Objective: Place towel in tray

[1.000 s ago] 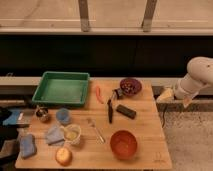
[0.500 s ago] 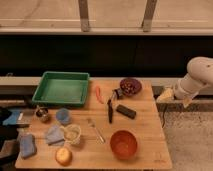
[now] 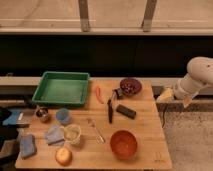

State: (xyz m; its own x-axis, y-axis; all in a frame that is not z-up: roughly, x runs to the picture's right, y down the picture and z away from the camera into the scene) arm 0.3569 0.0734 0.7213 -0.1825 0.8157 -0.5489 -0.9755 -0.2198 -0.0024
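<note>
Camera view: one towel [image 3: 54, 135], pale blue-grey, soft and crumpled, lies on the worktop [image 3: 147, 130] at 7 o'clock, with one cream cup [image 3: 73, 134] just beside it at its 3 o'clock. One green tray [image 3: 62, 90] sits at 10 o'clock, apart from the towel. One gripper [image 3: 170, 95], released and holding nothing, hangs beyond the worktop's edge at 3 o'clock.

The tray [image 3: 61, 90] sits at the far left corner of the table [image 3: 145, 125]. In front of it stands a small cup [image 3: 63, 116]. Nearer the front edge lies the towel [image 3: 54, 135], just beside a wider cup [image 3: 73, 134] on its right. A sponge [image 3: 27, 146] lies left of the towel, at the front left corner. A bowl [image 3: 123, 144] stands toward the front right corner. The tool [image 3: 167, 95] hangs beyond the table's right edge.
</note>
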